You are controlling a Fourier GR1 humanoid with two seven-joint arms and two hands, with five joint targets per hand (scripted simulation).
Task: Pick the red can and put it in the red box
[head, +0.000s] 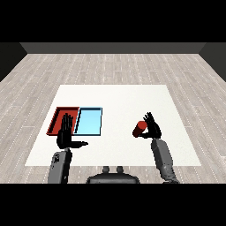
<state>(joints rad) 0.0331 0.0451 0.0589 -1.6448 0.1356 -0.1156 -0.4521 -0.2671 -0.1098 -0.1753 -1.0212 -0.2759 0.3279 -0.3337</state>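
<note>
Standing upright at the right side of the white table (pixel 119 95), the red can (pixel 140 129) sits against the fingers of the right robot hand (pixel 152 128), which stands just to its right with the palm turned toward it. Whether those fingers are curled round the can or only spread beside it cannot be told. It is also unclear whether the can rests on the table or is raised a little off it.

Well apart to the left lie the two trays, side by side: the light blue tray (pixel 99 121) nearer the middle and the red tray (pixel 56 118) at the far left. Neither holds anything that shows. The left robot hand (pixel 67 134) is spread flat, fingers straight and thumb out to the right, hovering over the near edge of the red tray and hiding part of its floor.

By my judgement the task is at its start: the can is reached, perhaps grasped, but carrying it across past the blue tray and setting it in the red one is all left to do.
</note>
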